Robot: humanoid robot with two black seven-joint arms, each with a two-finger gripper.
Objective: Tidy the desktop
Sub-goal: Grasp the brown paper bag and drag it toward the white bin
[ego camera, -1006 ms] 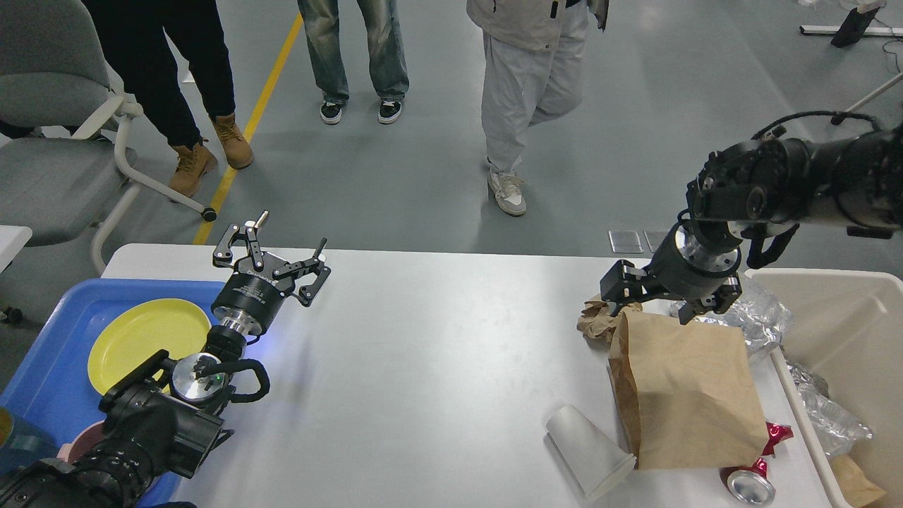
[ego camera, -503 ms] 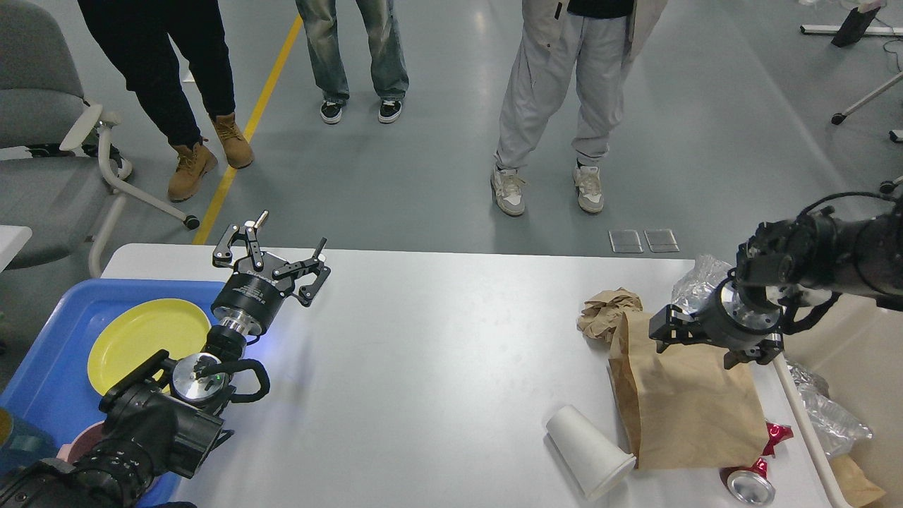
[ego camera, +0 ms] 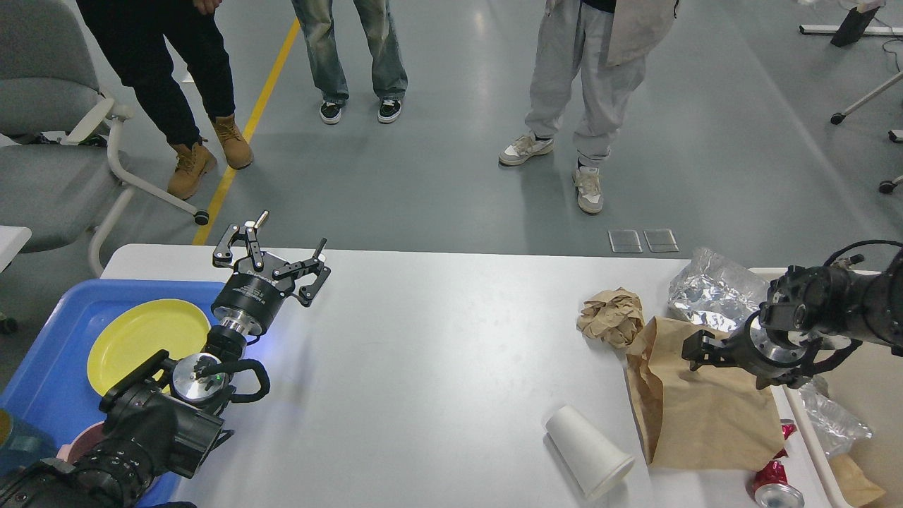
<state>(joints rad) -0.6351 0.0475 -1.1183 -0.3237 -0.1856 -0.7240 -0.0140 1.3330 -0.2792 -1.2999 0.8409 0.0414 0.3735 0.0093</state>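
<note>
The desktop (ego camera: 437, 367) is a wide white matte slab with rounded corners, lying flat and level.

Right gripper (ego camera: 705, 351) lower and rightward, brown paper bag (ego camera: 705, 409) dragged right

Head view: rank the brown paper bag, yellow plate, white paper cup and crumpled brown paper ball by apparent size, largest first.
1. brown paper bag
2. yellow plate, partly hidden by the left arm
3. white paper cup
4. crumpled brown paper ball, close to the cup in size
</note>
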